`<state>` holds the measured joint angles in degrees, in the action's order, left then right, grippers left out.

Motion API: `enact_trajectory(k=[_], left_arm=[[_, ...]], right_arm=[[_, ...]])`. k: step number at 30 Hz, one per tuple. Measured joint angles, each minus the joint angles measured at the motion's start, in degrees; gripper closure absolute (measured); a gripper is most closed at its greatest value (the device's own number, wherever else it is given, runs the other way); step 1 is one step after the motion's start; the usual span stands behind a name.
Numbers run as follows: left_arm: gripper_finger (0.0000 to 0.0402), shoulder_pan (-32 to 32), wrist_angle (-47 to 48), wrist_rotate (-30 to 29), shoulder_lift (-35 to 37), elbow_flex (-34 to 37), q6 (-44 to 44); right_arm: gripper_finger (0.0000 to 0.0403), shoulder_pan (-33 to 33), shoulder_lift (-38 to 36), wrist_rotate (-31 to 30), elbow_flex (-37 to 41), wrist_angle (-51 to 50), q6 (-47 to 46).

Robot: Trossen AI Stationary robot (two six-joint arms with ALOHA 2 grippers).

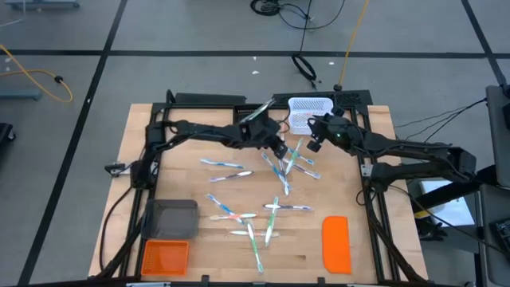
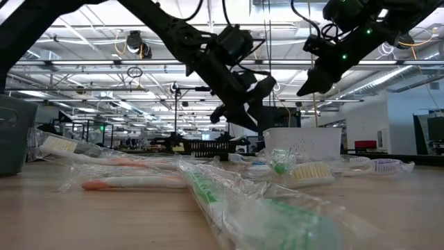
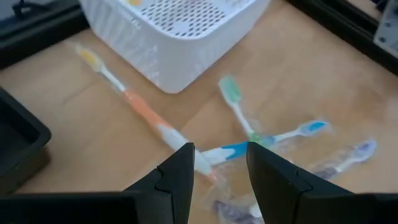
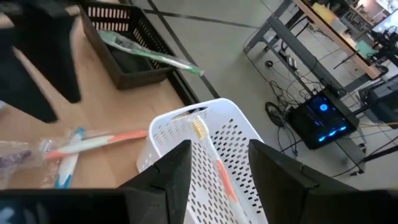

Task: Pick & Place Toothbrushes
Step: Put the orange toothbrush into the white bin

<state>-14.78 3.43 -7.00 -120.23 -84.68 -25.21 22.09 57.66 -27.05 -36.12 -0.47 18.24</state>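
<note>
The left gripper (image 1: pixel 279 149) is hovering just above the wrapped toothbrushes (image 1: pixel 263 199) near the white perforated basket (image 1: pixel 307 112), its fingers (image 3: pixel 180 180) spread with nothing between them. The right gripper (image 1: pixel 315 146) is hanging beside that basket, its fingers (image 4: pixel 171 171) also spread and empty. The toothbrushes are lying scattered across the middle of the wooden table (image 1: pixel 366 263), and 1 is lying inside the basket (image 4: pixel 205 155). A flat orange lid (image 1: pixel 335 243), an orange bin (image 1: pixel 165 257) and a grey bin (image 1: pixel 174 217) are sitting along the table's near edge.
</note>
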Motion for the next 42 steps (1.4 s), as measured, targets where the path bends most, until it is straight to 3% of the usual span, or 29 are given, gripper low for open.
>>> enact_trajectory(k=[8,27,42], left_arm=[[0.0252,-2.2,-0.6,4.4,-3.2,-0.3,-2.9],[0.0252,-0.2,-1.4,0.0,-3.6,-0.3,-3.2],[0.0257,0.6,-5.0,-2.0,-8.0,-0.3,-5.3]], right_arm=[[0.0257,-0.9,-0.1,-0.1,0.0,0.0,0.1],[0.0257,-0.8,-0.1,0.0,0.0,0.3,-0.2],[0.026,-1.7,-0.1,0.0,0.0,0.2,-0.6]])
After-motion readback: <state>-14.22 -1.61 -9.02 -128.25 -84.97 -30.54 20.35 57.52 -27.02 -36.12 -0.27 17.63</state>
